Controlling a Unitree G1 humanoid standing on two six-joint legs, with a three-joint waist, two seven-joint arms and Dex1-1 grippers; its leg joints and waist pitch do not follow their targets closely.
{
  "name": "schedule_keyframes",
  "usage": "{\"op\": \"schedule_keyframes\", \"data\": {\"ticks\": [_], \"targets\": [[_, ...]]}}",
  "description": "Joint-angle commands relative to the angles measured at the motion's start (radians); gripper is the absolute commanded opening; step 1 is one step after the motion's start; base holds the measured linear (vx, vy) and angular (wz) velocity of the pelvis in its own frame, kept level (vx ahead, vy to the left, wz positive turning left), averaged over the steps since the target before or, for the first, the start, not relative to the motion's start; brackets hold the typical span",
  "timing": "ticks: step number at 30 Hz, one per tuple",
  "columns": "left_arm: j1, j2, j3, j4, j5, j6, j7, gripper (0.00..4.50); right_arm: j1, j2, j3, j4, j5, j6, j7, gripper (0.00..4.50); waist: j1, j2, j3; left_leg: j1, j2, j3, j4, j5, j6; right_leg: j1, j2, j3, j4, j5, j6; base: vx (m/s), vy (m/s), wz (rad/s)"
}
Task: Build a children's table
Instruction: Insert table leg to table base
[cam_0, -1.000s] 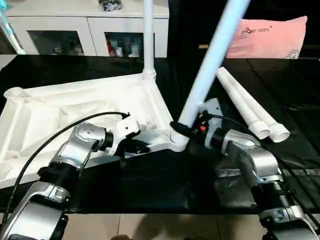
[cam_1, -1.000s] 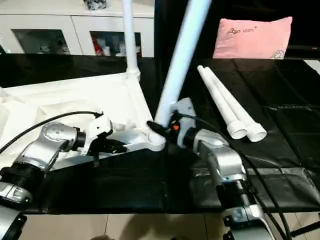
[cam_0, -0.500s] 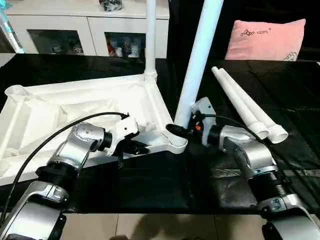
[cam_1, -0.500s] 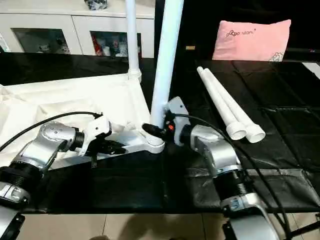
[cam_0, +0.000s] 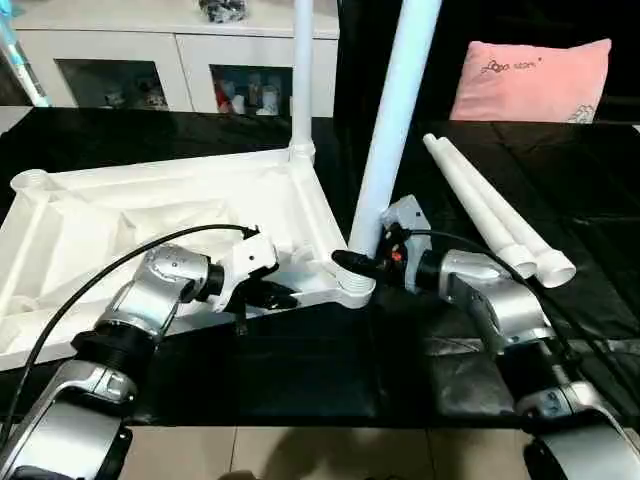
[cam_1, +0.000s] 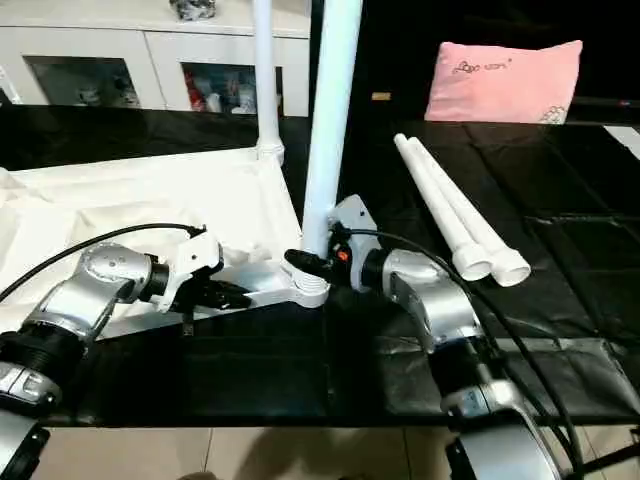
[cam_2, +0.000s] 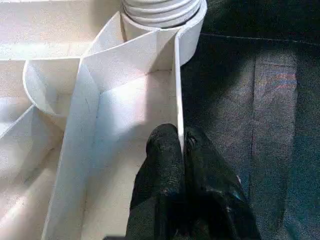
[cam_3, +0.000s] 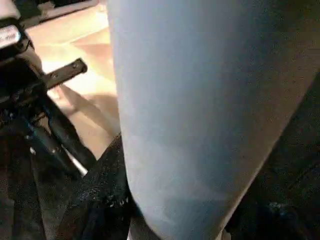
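A white plastic tabletop (cam_0: 150, 215) lies upside down on the left half of a black-covered bench (cam_0: 300, 370), its ribbed underside facing up, with an open round socket (cam_0: 30, 182) at its far left corner. The left hand (cam_0: 262, 294) has its two black fingers (cam_2: 162, 150) pressed together on the thin near rim wall of the tabletop, pinching it just beside the near right corner socket (cam_0: 352, 287). At the far right corner a white leg (cam_0: 301, 70) stands upright in its socket. A second white leg (cam_0: 392, 130) rises from the near right corner socket, leaning slightly; the right hand (cam_0: 362, 264) grips it low down, fingers closed around its base. To the right, two more white legs (cam_0: 495, 215) lie side by side on the bench, touching. Behind are a white glass-door cabinet (cam_0: 170, 60) and, far right, a pink pillow (cam_0: 530, 80) with small dark writing too small to read
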Motion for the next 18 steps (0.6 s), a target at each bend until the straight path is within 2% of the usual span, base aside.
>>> {"op": "schedule_keyframes", "data": {"ticks": [1, 2, 3, 6, 7, 9, 10, 11, 13, 14, 15, 16, 18], "targets": [[-0.015, 0.003, -0.029, 0.001, 0.016, -0.015, -0.039, 0.00, -0.009, 0.009, -0.005, 0.034, 0.004, 0.010, -0.009, 1.95, 0.002, 0.001, -0.071, -0.002, 0.024, 0.000, -0.063, -0.147, 0.040, 0.066, -0.070, 0.071, -0.081, -0.318, -0.110, 0.000, 0.000, 0.00], [-0.015, 0.004, -0.029, 0.001, 0.016, -0.015, -0.040, 0.00, -0.011, 0.015, -0.021, 0.040, 0.018, 0.017, -0.013, 1.95, 0.002, -0.001, -0.071, -0.005, 0.024, 0.000, -0.064, -0.143, 0.039, 0.067, -0.070, 0.071, -0.079, -0.314, -0.110, 0.000, 0.000, 0.00], [-0.017, 0.005, -0.028, 0.000, 0.016, -0.014, -0.037, 0.00, -0.008, 0.024, -0.060, 0.053, 0.050, 0.030, -0.022, 1.95, 0.002, 0.002, -0.072, -0.003, 0.025, -0.001, -0.064, -0.141, 0.040, 0.067, -0.070, 0.071, -0.078, -0.305, -0.112, 0.000, 0.000, 0.00], [-0.022, 0.007, -0.026, 0.003, 0.016, -0.013, -0.035, 0.00, 0.006, 0.024, -0.091, 0.073, 0.073, 0.034, -0.019, 1.95, 0.002, 0.003, -0.073, -0.005, 0.027, -0.001, -0.063, -0.136, 0.041, 0.067, -0.070, 0.071, -0.075, -0.278, -0.126, 0.000, 0.000, 0.00], [-0.022, 0.008, -0.026, 0.003, 0.016, -0.013, -0.035, 0.00, 0.006, 0.024, -0.092, 0.073, 0.074, 0.034, -0.018, 1.95, 0.003, 0.005, -0.073, -0.003, 0.026, -0.001, -0.063, -0.137, 0.041, 0.066, -0.069, 0.071, -0.074, -0.276, -0.128, 0.000, 0.000, 0.00], [-0.028, 0.007, -0.024, 0.010, 0.016, -0.013, -0.030, 0.00, 0.019, 0.023, -0.104, 0.082, 0.078, 0.029, -0.020, 1.95, 0.005, 0.015, -0.074, -0.003, 0.026, -0.002, -0.063, -0.141, 0.036, 0.067, -0.070, 0.070, -0.073, -0.265, -0.135, 0.000, 0.000, 0.00], [-0.032, 0.006, -0.022, 0.016, 0.017, -0.013, -0.026, 0.00, 0.027, 0.022, -0.111, 0.085, 0.082, 0.026, -0.021, 1.95, 0.004, 0.012, -0.073, -0.004, 0.026, 0.000, -0.063, -0.144, 0.036, 0.067, -0.068, 0.070, -0.076, -0.263, -0.133, 0.000, 0.000, 0.00], [-0.040, 0.004, -0.020, 0.025, 0.018, -0.015, -0.018, 0.00, 0.042, 0.023, -0.121, 0.085, 0.086, 0.016, -0.023, 1.95, 0.008, 0.018, -0.074, -0.003, 0.025, -0.002, -0.063, -0.149, 0.033, 0.068, -0.069, 0.069, -0.075, -0.265, -0.134, 0.000, 0.000, 0.00], [-0.049, 0.000, -0.016, 0.036, 0.019, -0.015, -0.010, 0.00, 0.062, 0.026, -0.132, 0.084, 0.093, 0.005, -0.024, 1.95, 0.008, 0.020, -0.075, -0.002, 0.025, -0.002, -0.063, -0.156, 0.031, 0.068, -0.070, 0.069, -0.075, -0.260, -0.135, 0.000, 0.000, 0.00], [-0.053, -0.001, -0.014, 0.041, 0.018, -0.015, -0.007, 0.00, 0.070, 0.028, -0.137, 0.083, 0.097, 0.000, -0.024, 1.95, 0.008, 0.015, -0.075, -0.003, 0.025, -0.001, -0.063, -0.160, 0.030, 0.068, -0.069, 0.069, -0.078, -0.256, -0.136, 0.000, 0.000, 0.00], [-0.061, -0.005, -0.010, 0.048, 0.016, -0.013, -0.002, 0.00, 0.099, 0.037, -0.150, 0.073, 0.108, -0.018, -0.023, 1.95, 0.009, 0.026, -0.075, -0.003, 0.026, -0.002, -0.063, -0.170, 0.029, 0.068, -0.069, 0.068, -0.080, -0.252, -0.139, 0.000, 0.000, 0.00], [-0.064, -0.006, -0.008, 0.051, 0.015, -0.011, 0.000, 0.00, 0.112, 0.040, -0.153, 0.069, 0.111, -0.027, -0.023, 1.95, 0.009, 0.023, -0.075, -0.001, 0.027, -0.002, -0.064, -0.175, 0.028, 0.067, -0.069, 0.068, -0.079, -0.250, -0.141, 0.000, 0.000, 0.00], [-0.066, -0.006, -0.008, 0.051, 0.014, -0.010, 0.001, 0.00, 0.120, 0.042, -0.155, 0.068, 0.112, -0.034, -0.023, 1.95, 0.012, 0.026, -0.077, -0.001, 0.026, -0.005, -0.064, -0.179, 0.025, 0.069, -0.067, 0.067, -0.076, -0.239, -0.146, 0.000, 0.000, 0.00]]}}
